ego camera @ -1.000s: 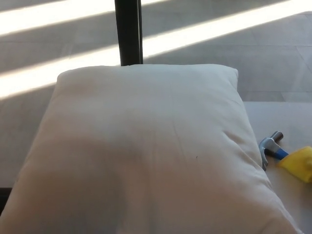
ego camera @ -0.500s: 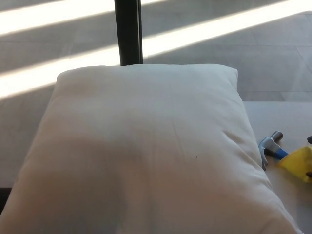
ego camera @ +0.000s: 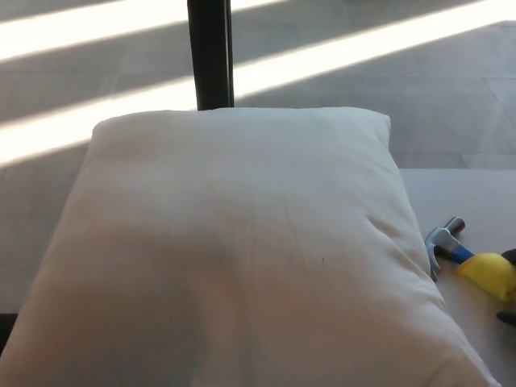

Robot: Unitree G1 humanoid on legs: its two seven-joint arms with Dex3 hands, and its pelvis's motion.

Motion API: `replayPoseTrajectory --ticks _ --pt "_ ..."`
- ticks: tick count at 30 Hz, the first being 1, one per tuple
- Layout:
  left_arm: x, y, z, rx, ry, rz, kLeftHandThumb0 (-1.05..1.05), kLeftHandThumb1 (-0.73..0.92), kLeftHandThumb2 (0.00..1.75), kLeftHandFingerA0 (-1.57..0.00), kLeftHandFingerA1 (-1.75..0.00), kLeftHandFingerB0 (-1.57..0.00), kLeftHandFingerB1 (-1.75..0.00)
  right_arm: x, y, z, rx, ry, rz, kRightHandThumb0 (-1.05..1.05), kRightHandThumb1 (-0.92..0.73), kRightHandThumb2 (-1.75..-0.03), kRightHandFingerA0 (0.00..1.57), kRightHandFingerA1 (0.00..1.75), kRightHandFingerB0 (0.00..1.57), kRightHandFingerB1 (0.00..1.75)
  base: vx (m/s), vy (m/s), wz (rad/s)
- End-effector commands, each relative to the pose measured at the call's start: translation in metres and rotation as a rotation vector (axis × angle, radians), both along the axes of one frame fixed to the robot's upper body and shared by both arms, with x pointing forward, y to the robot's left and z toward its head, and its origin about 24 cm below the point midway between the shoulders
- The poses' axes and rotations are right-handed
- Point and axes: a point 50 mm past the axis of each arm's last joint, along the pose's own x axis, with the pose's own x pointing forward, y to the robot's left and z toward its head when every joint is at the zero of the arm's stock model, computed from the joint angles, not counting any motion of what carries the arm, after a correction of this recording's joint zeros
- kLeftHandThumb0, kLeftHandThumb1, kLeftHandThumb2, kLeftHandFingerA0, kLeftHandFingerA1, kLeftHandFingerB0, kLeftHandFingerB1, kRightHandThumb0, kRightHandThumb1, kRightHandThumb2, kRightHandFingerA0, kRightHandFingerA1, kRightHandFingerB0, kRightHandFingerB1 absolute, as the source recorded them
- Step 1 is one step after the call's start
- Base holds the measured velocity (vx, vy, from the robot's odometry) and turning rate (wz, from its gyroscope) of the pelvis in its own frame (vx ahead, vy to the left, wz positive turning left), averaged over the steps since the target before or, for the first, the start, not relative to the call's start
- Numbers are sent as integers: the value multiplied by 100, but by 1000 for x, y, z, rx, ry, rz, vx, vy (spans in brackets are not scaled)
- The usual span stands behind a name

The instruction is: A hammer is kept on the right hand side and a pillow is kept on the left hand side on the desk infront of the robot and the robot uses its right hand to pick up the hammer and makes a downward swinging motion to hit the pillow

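A big white pillow (ego camera: 242,250) fills most of the head view, lying on the desk (ego camera: 468,193) toward my left. The hammer (ego camera: 463,256) lies just off the pillow's right edge. Its steel head (ego camera: 443,239) is nearest the pillow, and a blue handle leads to a yellow cloth (ego camera: 492,276) that runs out of the picture. Small black parts of my right hand (ego camera: 510,258) show at the right edge, touching the yellow cloth above and below. Too little of the hand shows to judge its grip. My left hand does not show.
A dark upright post (ego camera: 211,52) stands behind the pillow's far edge. Beyond the desk is a grey tiled floor (ego camera: 403,89) with bright bands of sunlight. The desk's pale top shows only to the right of the pillow.
Black parts of my right hand have come in at the right edge onto the yellow cloth. The cloth now looks bunched and rounder, and the whole view has shifted slightly.
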Motion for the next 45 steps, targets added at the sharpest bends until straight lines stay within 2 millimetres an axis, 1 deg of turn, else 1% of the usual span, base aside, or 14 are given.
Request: replayPoseTrajectory --ticks 1,4,5,6,9,19,23,25,26,36,38,41,42,45 --pt "-1 4 5 8 -14 -41 -53 53 56 -74 -67 -75 -56 -15 7 -35 -54 116 -42 -65 -65 -61 12 54 19 28 0 0 0" --pt "1 4 5 13 -5 -61 -53 54 56 -72 -67 -75 -56 -14 13 -36 -102 113 -13 -60 -66 -60 17 48 19 28 0 0 0" --pt "3 4 5 6 -19 -39 -51 53 56 -75 -69 -77 -57 -13 17 -38 -79 63 -13 -60 -50 -82 49 83 19 44 0 0 0" --pt "4 5 5 16 -10 -51 -52 54 56 -75 -69 -80 -59 -13 17 -38 -74 51 -9 -49 -60 -58 67 109 28 34 0 0 0" --pt "5 5 6 19 -19 -53 -51 54 56 -76 -66 -77 -58 -14 20 -41 -118 33 16 -50 -48 -79 90 100 28 47 0 0 0" --pt "9 5 8 20 -21 -105 -53 56 57 -74 -68 -79 -57 -34 8 -63 -260 161 41 -25 -69 -61 69 121 70 46 0 0 0" --pt "9 4 7 14 -13 -121 -54 56 57 -75 -66 -78 -59 -46 -3 -70 -320 251 47 -30 -48 -56 72 133 93 58 0 0 0" --pt "9 4 6 5 -8 -134 -54 57 57 -74 -66 -76 -57 -48 -6 -72 -342 289 33 -36 -42 -80 80 112 86 72 0 0 0" --pt "9 4 7 17 6 -157 -57 57 57 -75 -67 -76 -56 -49 -7 -73 -355 312 34 -28 -52 -57 73 141 88 62 0 0 0" --pt "13 5 9 4 -20 -160 -53 56 57 -73 -69 -78 -59 -42 2 -69 -336 240 29 -35 -92 -70 67 158 58 96 0 0 0" --pt "13 5 9 1 -26 -157 -54 57 57 -73 -70 -77 -58 -39 6 -67 -340 208 40 -35 -92 -73 65 149 56 67 0 0 0" --pt "13 5 8 -2 -31 -151 -54 56 57 -74 -70 -80 -59 -35 9 -63 -337 154 69 -30 -92 -70 69 140 66 76 0 0 0" --pt "13 5 8 -11 -40 -141 -53 56 57 -74 -71 -81 -59 -34 10 -62 -336 139 79 -31 -91 -65 67 101 63 59 0 0 0" --pt "13 5 8 -10 -48 -136 -52 54 58 -76 -74 -80 -61 -31 11 -59 -333 108 86 -30 -88 -66 75 114 69 66 0 0 0"
